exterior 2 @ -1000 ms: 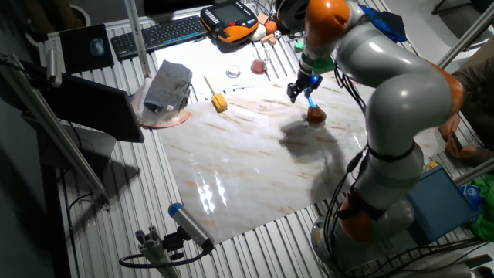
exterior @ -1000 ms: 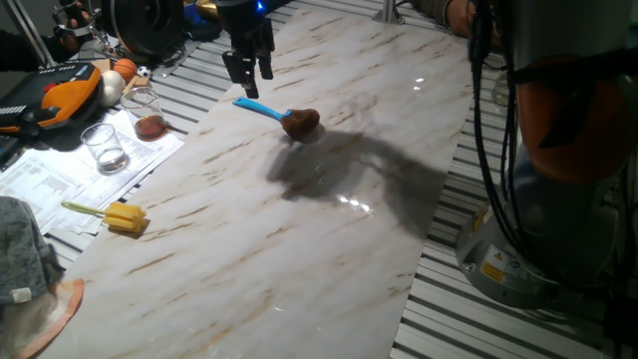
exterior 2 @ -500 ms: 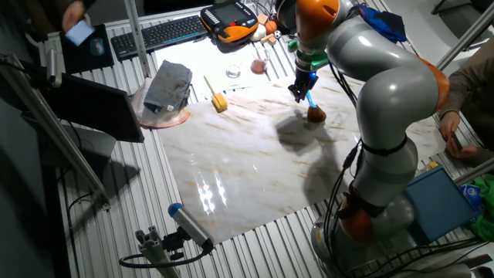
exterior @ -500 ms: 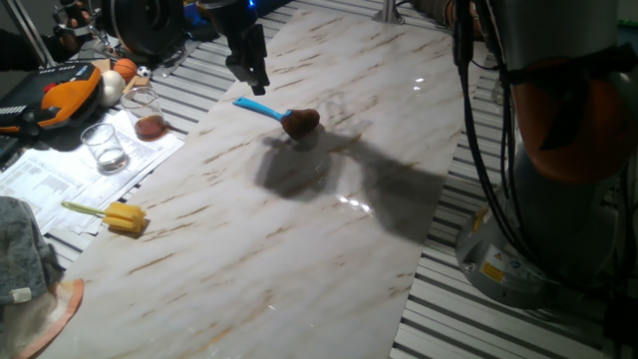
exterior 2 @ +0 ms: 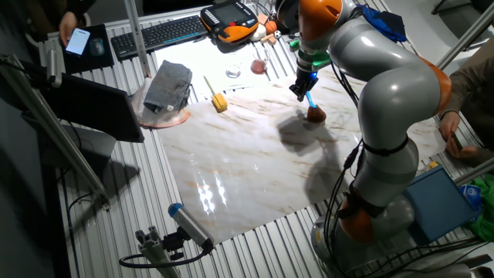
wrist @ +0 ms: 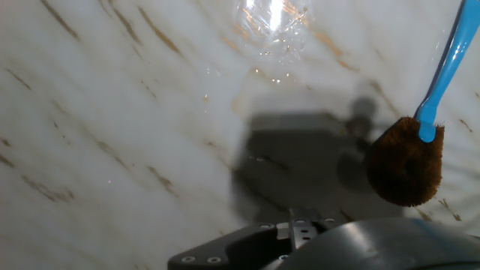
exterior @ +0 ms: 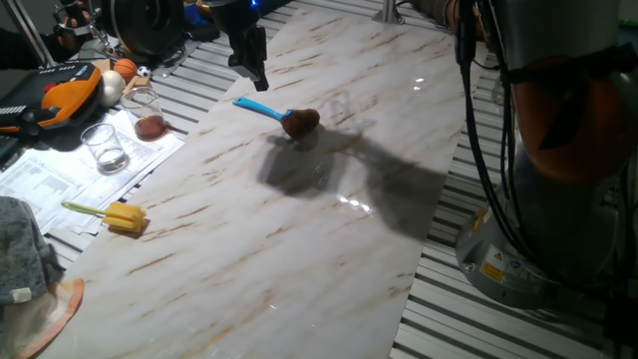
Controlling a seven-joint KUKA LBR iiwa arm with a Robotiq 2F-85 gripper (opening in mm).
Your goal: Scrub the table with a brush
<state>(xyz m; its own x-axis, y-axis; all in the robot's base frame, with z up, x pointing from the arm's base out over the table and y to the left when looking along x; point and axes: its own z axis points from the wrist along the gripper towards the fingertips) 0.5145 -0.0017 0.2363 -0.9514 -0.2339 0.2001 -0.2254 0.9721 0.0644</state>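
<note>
The brush [exterior: 289,117] lies flat on the table [exterior: 299,229], its thin blue handle pointing to the far left and its round brown head toward the middle. My gripper [exterior: 255,78] hangs just above the handle's free end, apart from it, shut and holding nothing. The other fixed view shows the gripper [exterior 2: 299,94] right beside the brush [exterior 2: 312,108] on the table [exterior 2: 247,162]. In the hand view the brush [wrist: 409,161] sits at the right edge over the marble table [wrist: 112,112]; my fingers show at the bottom of that frame.
A yellow sponge on a stick [exterior: 120,216] lies at the table's left edge. Two glasses [exterior: 105,148], papers and an orange pendant [exterior: 65,95] stand left of it. A grey cloth [exterior: 20,249] sits front left. The robot base [exterior: 558,150] rises at right, on the striped grating [exterior: 478,309].
My gripper has turned about its wrist, so its fingers now show edge-on. The brush has not moved.
</note>
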